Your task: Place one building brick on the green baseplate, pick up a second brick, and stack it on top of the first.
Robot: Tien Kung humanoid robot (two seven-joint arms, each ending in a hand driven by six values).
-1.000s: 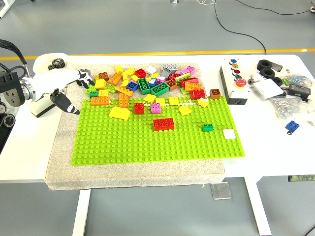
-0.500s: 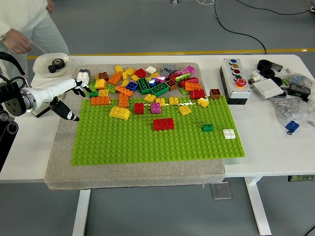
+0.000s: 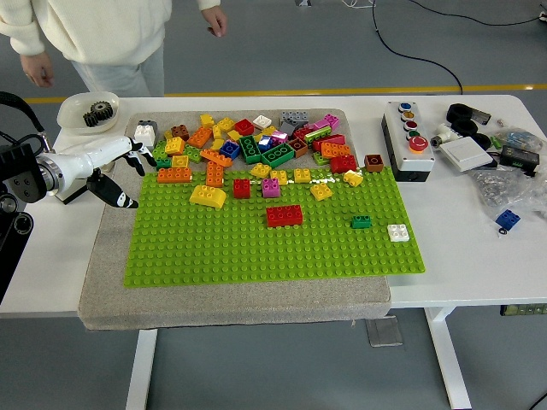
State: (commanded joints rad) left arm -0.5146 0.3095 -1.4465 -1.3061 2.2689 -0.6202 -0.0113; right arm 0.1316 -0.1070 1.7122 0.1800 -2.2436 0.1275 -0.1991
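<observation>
The left arm (image 3: pixel 26 171) is black with a silver ring at the wrist and a black cable looping above it. Its robot hand (image 3: pixel 109 166) has a white shell and black fingers (image 3: pixel 115 192) with pale tips. The person (image 3: pixel 94 34) wears a cream sweater and pale trousers.

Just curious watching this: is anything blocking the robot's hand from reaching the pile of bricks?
Nothing visible does. The left hand hovers open at the left edge of the brick pile, right beside a white brick and an orange brick.
</observation>
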